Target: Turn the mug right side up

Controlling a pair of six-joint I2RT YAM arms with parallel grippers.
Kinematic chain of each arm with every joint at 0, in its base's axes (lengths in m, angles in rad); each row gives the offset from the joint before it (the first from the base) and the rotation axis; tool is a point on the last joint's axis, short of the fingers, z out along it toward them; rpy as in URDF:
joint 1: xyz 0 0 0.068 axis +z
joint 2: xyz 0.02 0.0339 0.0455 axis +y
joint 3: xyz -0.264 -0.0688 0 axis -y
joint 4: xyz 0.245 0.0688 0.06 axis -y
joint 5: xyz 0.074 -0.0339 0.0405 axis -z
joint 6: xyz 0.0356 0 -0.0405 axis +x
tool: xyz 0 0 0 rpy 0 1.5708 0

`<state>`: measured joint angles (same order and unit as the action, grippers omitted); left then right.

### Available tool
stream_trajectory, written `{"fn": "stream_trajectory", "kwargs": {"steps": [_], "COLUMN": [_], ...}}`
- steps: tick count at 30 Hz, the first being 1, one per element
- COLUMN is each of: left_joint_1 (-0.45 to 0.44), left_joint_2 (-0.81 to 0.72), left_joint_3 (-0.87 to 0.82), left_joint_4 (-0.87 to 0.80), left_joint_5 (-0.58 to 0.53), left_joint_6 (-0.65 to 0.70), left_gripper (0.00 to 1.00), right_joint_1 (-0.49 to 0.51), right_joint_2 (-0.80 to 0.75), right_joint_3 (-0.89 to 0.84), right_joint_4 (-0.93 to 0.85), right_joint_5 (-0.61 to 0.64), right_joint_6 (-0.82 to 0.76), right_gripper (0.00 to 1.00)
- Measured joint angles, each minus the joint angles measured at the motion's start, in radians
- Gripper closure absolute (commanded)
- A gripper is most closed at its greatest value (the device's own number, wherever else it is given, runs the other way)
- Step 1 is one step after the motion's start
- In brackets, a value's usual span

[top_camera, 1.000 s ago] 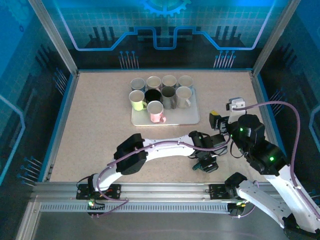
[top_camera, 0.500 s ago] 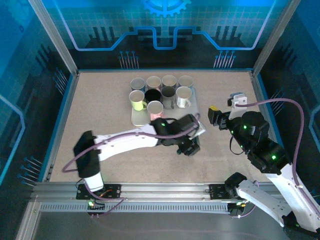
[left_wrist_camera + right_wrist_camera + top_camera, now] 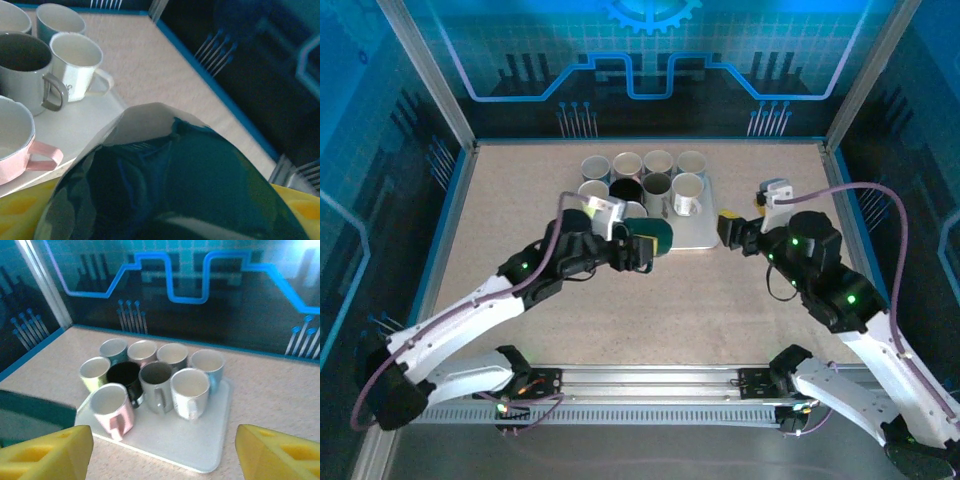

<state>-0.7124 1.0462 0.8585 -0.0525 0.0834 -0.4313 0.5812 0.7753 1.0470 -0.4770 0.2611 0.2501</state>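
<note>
Holding teal mug (image 3: 660, 236) clamped in left hand (image 3: 642, 246) at tray (image 3: 705, 238) near edge seen from above, with right hand (image 3: 730, 232) spread, empty, just right. From left wrist: wedged between yellow pads (image 3: 15, 212), axis unclear. From right wrist: lying leftward.

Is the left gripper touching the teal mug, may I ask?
Touching: the left wrist view shows the teal mug clamped between the left gripper's yellow pads.
</note>
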Motion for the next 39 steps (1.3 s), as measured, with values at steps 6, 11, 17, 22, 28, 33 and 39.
{"fn": "stream_trajectory", "kwargs": {"steps": [6,11,17,22,28,33,39], "left_joint_1": [0.094,0.18,0.211,0.211,0.212,0.212,0.212], "left_joint_2": [-0.094,-0.101,-0.042,-0.01,0.021,0.029,0.041], "left_joint_3": [-0.174,-0.269,-0.295,-0.295,-0.295,-0.299,-0.301], "left_joint_4": [0.293,0.555,0.841,0.984,1.075,1.095,1.099], "left_joint_5": [0.075,0.158,0.247,0.299,0.341,0.345,0.36], "left_joint_6": [-0.17,-0.324,-0.454,-0.513,-0.564,-0.581,-0.591], "left_gripper": [0.38,0.38,0.39,0.39,0.41,0.41,0.41], "right_joint_1": [0.0,-0.01,-0.062,-0.065,-0.058,-0.038,-0.029], "right_joint_2": [0.023,0.027,0.102,0.223,0.251,0.266,0.313], "right_joint_3": [-0.092,-0.194,-0.306,-0.385,-0.389,-0.386,-0.385], "right_joint_4": [0.05,0.142,0.478,0.826,0.996,1.038,1.061], "right_joint_5": [-0.172,-0.391,-0.742,-0.927,-1.002,-1.014,-1.01], "right_joint_6": [0.09,0.199,0.48,0.752,0.859,0.872,0.877], "right_gripper": [0.27,0.28,0.26,0.24,0.23,0.26,0.3]}}
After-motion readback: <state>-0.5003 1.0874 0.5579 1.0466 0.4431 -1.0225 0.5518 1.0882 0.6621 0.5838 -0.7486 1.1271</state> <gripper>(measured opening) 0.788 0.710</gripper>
